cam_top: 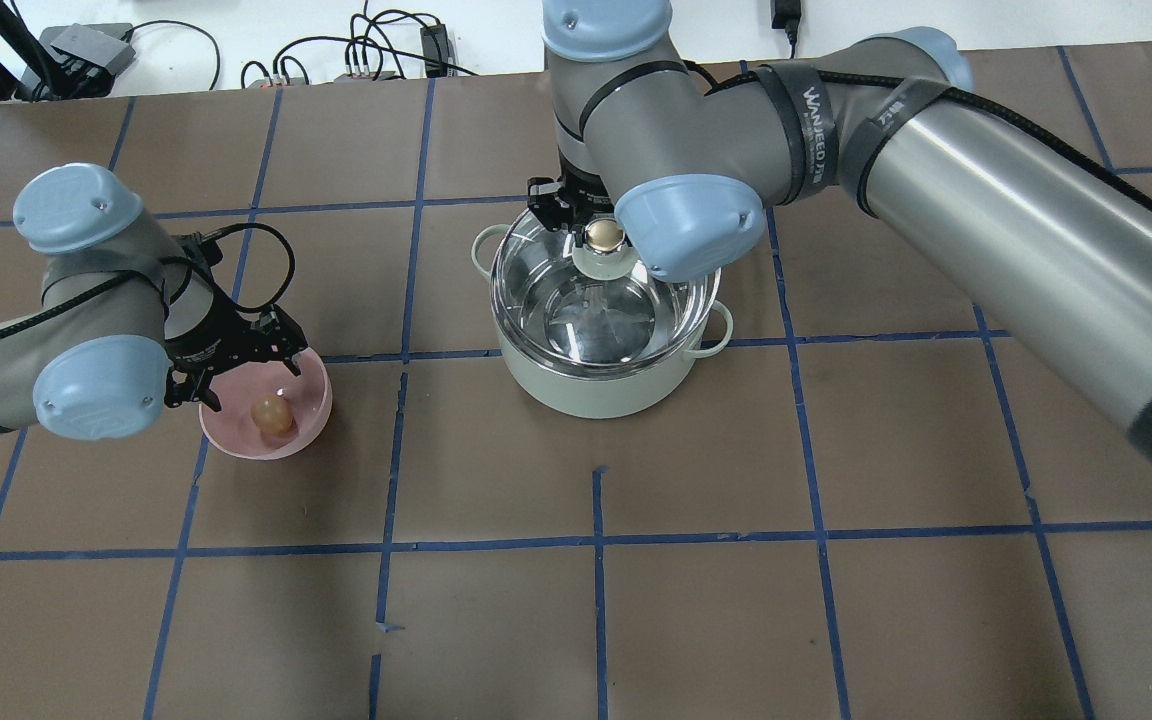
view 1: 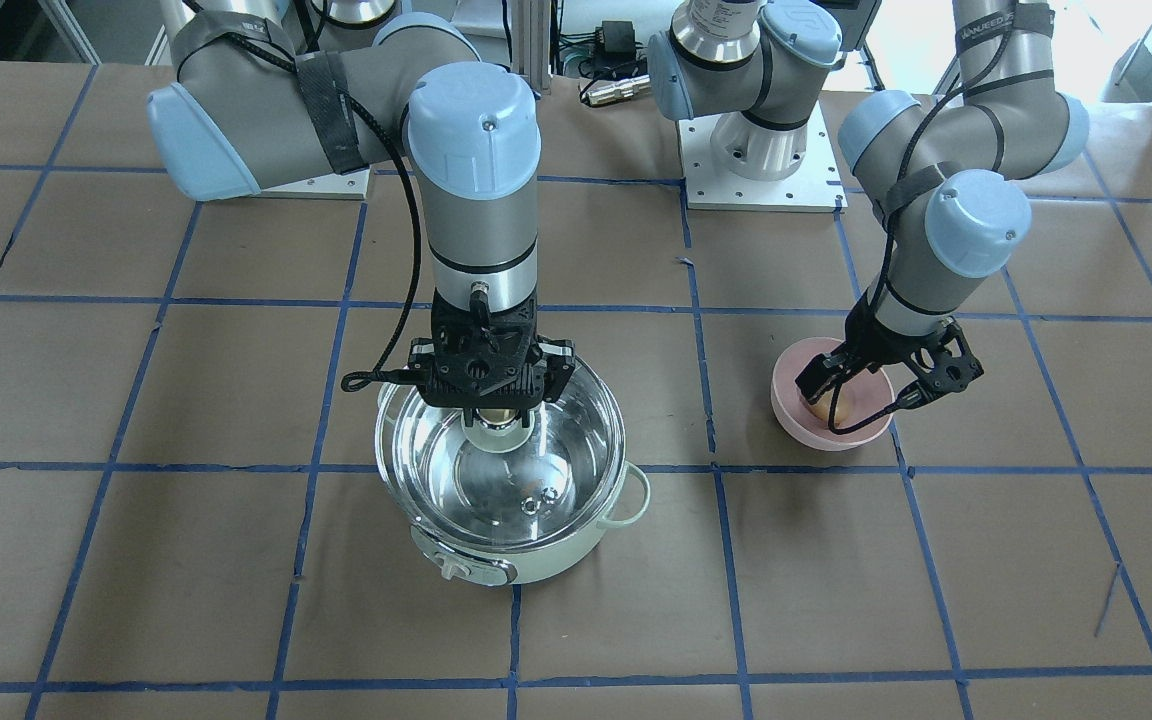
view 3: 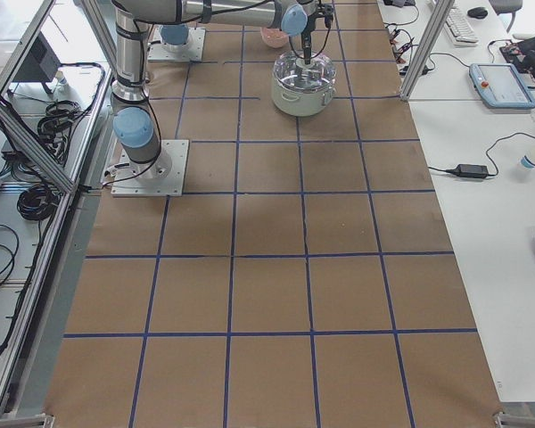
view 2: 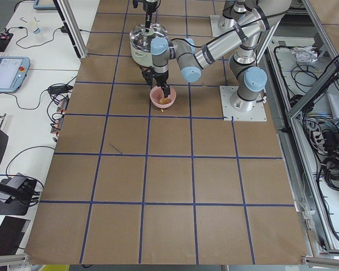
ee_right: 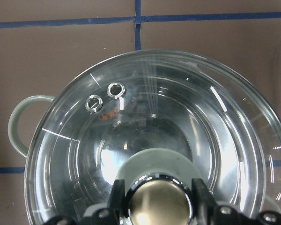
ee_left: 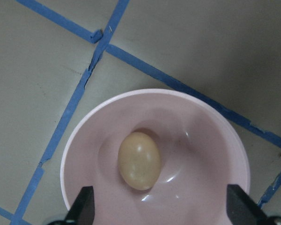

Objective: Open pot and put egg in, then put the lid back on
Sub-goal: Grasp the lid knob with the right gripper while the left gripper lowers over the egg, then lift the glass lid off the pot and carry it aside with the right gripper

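From across the table, the right gripper [view 1: 499, 405] hangs straight down onto the lid [view 1: 561, 455]. The lid sits on the pot [view 1: 556, 560] or barely above it; I cannot tell which. Off to the side, the left gripper [view 1: 836, 385] dips toward the pink bowl [view 1: 861, 435].

From over the robot's shoulders, the egg [cam_top: 271, 413] lies in the hollow of the bowl, well apart from the pot, with the left fingers spread above it. The lid's knob [cam_top: 604, 235] peeks out beside the right wrist.

The two end-of-table views are too small to judge any fingers. They show only the bowl standing near the pot.

The left wrist camera shows two fingertips [ee_left: 83, 206] wide apart at the bottom edge, and the egg ahead of the gap between them, untouched. I would call the egg light, brittle and smooth, likely to roll on that glossy curve. The best hold looks to be across its narrow middle, with gentle pressure.

The right wrist camera shows a finger [ee_right: 118, 197] pressed against each side of the knob, so that gripper looks closed on it. The glass lid should be stiff, fairly weighty, slick and breakable. The knob is the only sensible hold, and a straight lift would keep the lid from swinging.
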`<control>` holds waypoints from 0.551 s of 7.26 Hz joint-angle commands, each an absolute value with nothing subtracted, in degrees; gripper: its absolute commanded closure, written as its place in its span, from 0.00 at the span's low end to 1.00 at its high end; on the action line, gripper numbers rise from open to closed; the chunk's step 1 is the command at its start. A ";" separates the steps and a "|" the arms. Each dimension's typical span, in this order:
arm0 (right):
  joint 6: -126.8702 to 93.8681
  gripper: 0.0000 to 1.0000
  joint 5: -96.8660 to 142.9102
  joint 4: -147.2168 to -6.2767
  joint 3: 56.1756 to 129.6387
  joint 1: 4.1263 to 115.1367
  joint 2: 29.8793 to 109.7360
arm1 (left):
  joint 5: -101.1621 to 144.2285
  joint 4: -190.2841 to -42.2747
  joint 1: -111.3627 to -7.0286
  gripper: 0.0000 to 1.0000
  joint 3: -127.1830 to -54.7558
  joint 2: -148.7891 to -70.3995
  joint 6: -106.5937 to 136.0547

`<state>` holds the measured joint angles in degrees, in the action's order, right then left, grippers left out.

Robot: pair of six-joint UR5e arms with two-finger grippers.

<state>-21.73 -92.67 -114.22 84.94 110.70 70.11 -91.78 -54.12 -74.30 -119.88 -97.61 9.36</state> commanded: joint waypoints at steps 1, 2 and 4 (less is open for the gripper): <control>-20.23 0.56 -92.55 -109.53 82.45 108.21 72.23 | -88.70 -49.59 -71.99 0.03 -122.95 -97.82 4.40; -19.52 0.57 -92.03 -108.64 82.09 106.11 73.90 | -88.68 -48.70 -71.98 0.03 -123.92 -97.82 4.31; -11.74 0.59 -91.76 -104.88 82.79 100.75 78.63 | -88.51 -47.73 -71.98 0.03 -123.84 -98.96 4.74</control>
